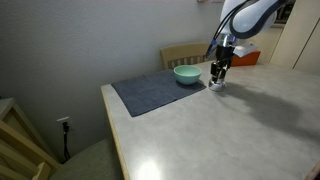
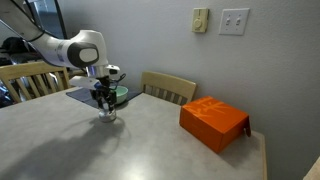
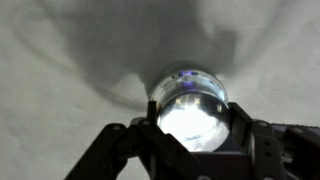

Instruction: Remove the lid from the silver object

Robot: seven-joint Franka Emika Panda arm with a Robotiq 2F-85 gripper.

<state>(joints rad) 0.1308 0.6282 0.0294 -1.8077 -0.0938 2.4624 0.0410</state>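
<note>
Hanging straight down over the table [image 1: 250, 130], the gripper [image 1: 217, 80] is reaching the silver object [image 1: 216, 87] from above. The little pot is sitting on the bare tabletop, just off the edge of the dark mat [image 1: 150, 95] and just beside the teal bowl [image 1: 187, 74], which is resting on that mat.

In an exterior view the gripper [image 2: 105, 106] is covering the top of the silver object [image 2: 107, 117], so only its lower part is showing there. The orange box [image 2: 213, 122] is lying well apart, near the table's far corner, and a wooden chair [image 2: 170, 88] is standing behind the table edge.

In the wrist view the lid [image 3: 192, 100] is filling the middle of the frame, round, glaring bright. The fingers [image 3: 243, 130] are sitting fairly wide apart, one on each side, pressing against its rim; the gripper [image 3: 195, 128] is clamping it.

Glare is washing out the seam, so I cannot tell whether the lid is seated on the pot or raised off it
</note>
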